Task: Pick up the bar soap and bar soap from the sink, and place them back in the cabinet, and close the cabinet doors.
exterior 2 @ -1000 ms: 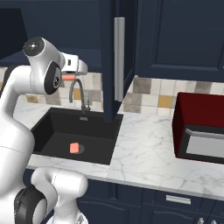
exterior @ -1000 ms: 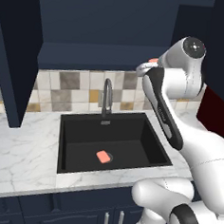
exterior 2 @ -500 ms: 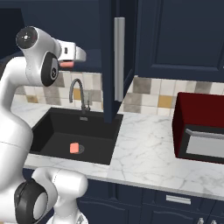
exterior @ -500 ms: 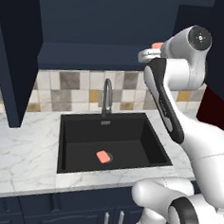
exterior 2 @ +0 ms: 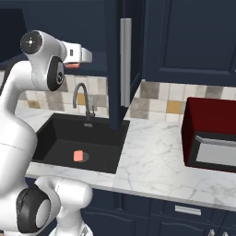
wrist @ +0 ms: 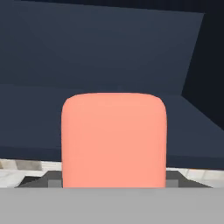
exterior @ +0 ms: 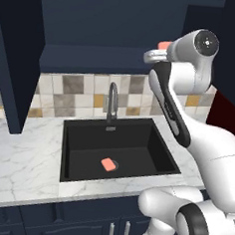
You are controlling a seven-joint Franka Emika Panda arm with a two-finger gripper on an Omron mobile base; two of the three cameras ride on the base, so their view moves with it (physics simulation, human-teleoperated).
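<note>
Arm: the white arm was raised high, elbow bent, wrist level with the dark navy wall cabinet [exterior: 116,29] above the matte black rectangular sink [exterior: 119,147].
Jaws: the gripper [exterior: 164,45] was closed on a flat salmon-pink bar soap [wrist: 113,140]; the jaws pointed into the cabinet.
Held soap: in the hand view it stood in front of the navy shelf [wrist: 26,127], above its surface.
Second soap: another salmon-pink bar [exterior: 108,164] lay on the sink floor near the drain.
Door: a tall navy cabinet door [exterior 2: 120,60] with a slim silver bar handle stood open over the marble surface [exterior 2: 156,156].
</note>
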